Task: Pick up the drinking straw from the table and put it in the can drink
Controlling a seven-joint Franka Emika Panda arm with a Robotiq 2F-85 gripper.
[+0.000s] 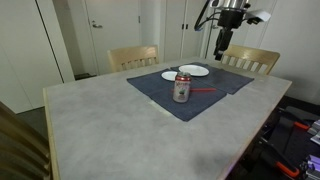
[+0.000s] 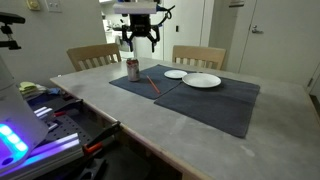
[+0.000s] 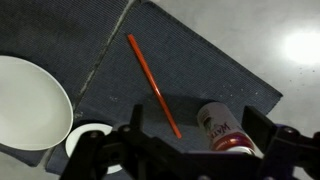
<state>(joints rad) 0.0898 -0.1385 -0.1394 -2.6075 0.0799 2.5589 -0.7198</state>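
Note:
The red drinking straw (image 3: 153, 85) lies flat on the dark blue mat, beside the can drink; it also shows in both exterior views (image 1: 203, 91) (image 2: 151, 83). The can drink (image 1: 181, 87) (image 2: 133, 69) stands upright on the mat, red and silver-white; in the wrist view (image 3: 228, 130) it sits between my fingers' lines, to the right of the straw. My gripper (image 1: 222, 45) (image 2: 140, 38) (image 3: 197, 122) hangs well above the mat, open and empty.
Two white plates, a large one (image 1: 193, 71) (image 2: 201, 80) (image 3: 30, 100) and a small one (image 1: 168, 76) (image 2: 175, 74) (image 3: 92, 136), sit on the mat (image 1: 200, 100). Two wooden chairs (image 1: 133, 57) (image 1: 250, 60) stand at the grey table's (image 1: 100, 120) far side.

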